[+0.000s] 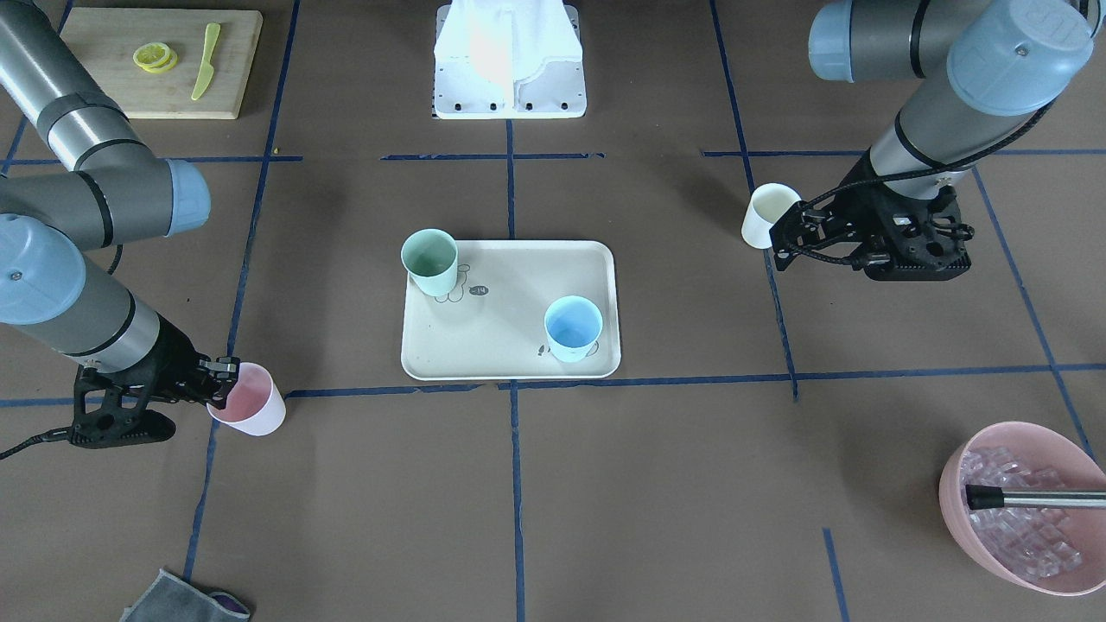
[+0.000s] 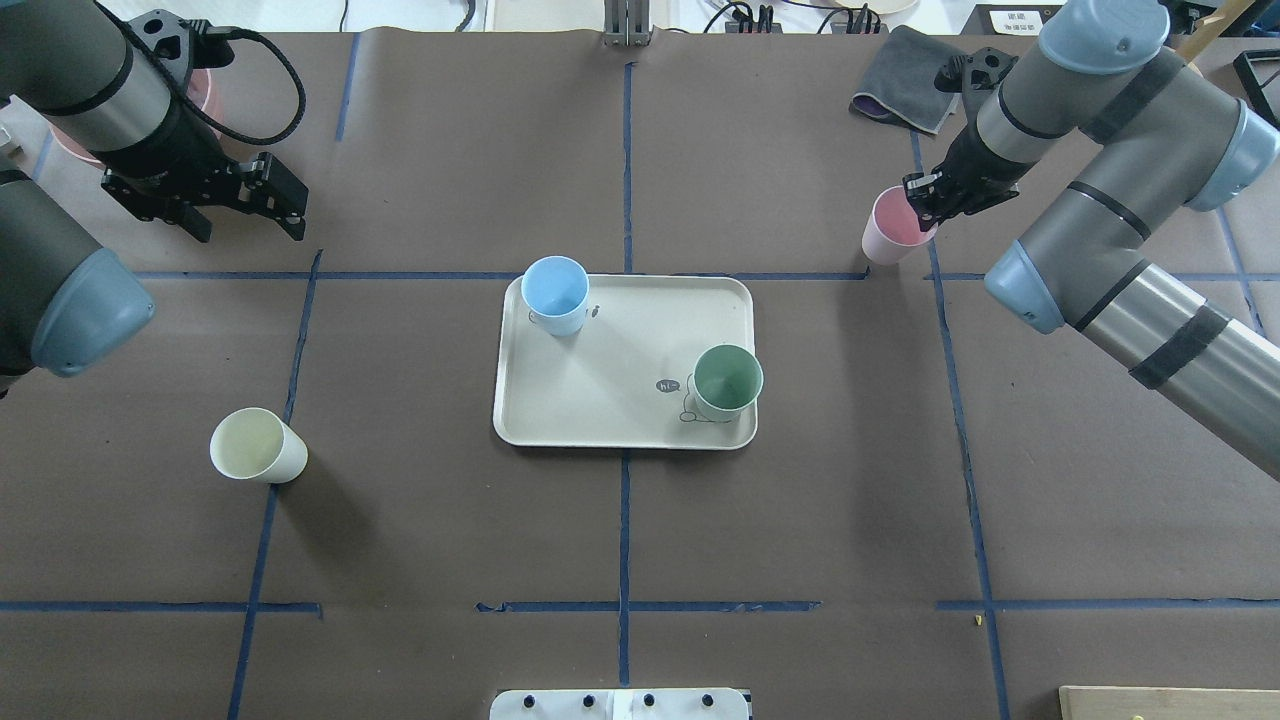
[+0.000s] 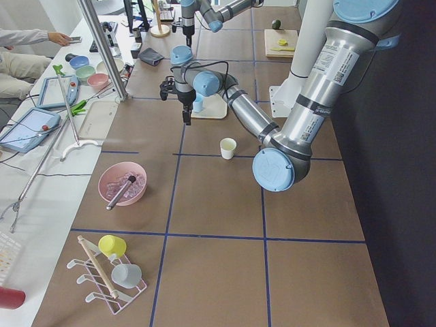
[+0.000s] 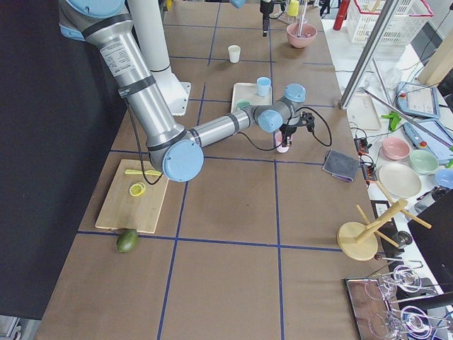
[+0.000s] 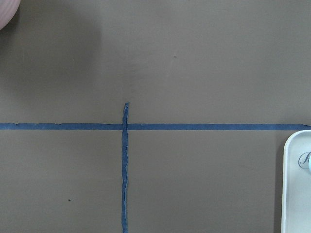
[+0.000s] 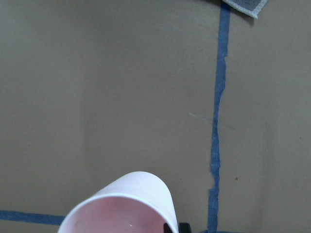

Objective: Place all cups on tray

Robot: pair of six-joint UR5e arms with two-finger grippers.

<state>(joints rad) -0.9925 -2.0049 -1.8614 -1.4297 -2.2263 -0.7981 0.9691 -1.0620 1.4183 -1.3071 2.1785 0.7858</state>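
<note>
Standing here and looking across the worktop (image 2: 420, 520) from left to right, I am seeing a job that is about half done.

Far on the left, the left end effector (image 2: 290, 205) is hanging up in the air. Its two fingers are spread apart and it is holding nothing. The cream cup (image 2: 257, 447) is standing upright by itself on the brown paper. It is well apart from that end effector and well apart from the tray. Nothing is touching it, so it is waiting for its turn.

In the middle, the tray (image 2: 610, 370) is lying flat. The blue cup (image 2: 555, 293) is sitting upright in one corner of it. The green cup (image 2: 727, 380) is sitting upright in the opposite corner. Those two are looking finished to me. Plenty of bare tray is showing between them, enough for two more, I think.

On the right, the pink cup (image 2: 888, 232) is off the tray, near a blue tape line. The right end effector (image 2: 925, 195) is pinching its rim, and the right wrist view is showing one finger just at the lip. I cannot tell if the cup is up off the worktop or resting on it.

I am guessing the pink cup is going next, and the cream cup is coming last.
</note>
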